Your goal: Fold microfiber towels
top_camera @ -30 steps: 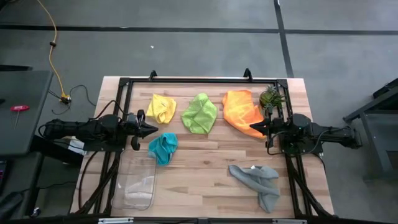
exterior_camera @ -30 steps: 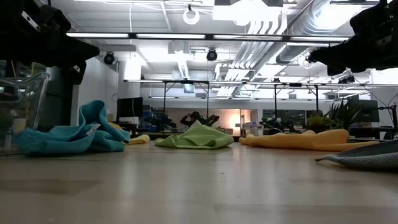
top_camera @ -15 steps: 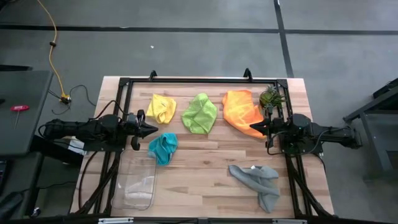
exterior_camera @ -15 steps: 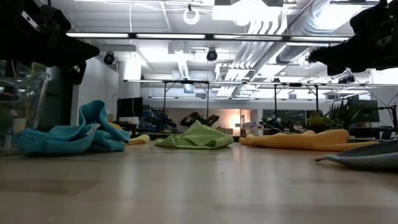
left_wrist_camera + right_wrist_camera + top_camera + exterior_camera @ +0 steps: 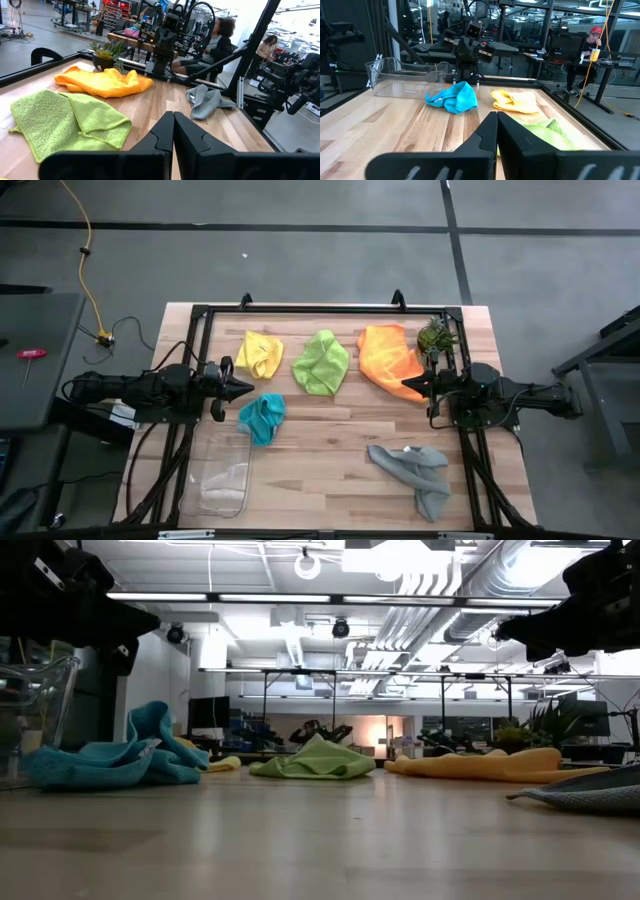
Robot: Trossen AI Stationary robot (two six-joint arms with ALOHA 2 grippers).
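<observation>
Five crumpled microfiber towels lie on the wooden table: yellow (image 5: pixel 260 352), lime green (image 5: pixel 321 362) and orange (image 5: pixel 390 356) along the far side, teal (image 5: pixel 263 418) left of centre, grey (image 5: pixel 415 470) at the near right. My left gripper (image 5: pixel 250 388) hovers shut above the table at its left, between the yellow and teal towels. Level at the table's right, my right gripper (image 5: pixel 404 385) is shut over the near edge of the orange towel. Neither holds anything. Their fingertips meet in the wrist views (image 5: pixel 173 116) (image 5: pixel 497 116).
A clear plastic tray (image 5: pixel 222 475) lies at the near left corner. A small spiky green plant (image 5: pixel 435 337) stands at the far right, beside the orange towel. A black frame (image 5: pixel 320 308) rims the table. People sit beyond the table in the wrist views.
</observation>
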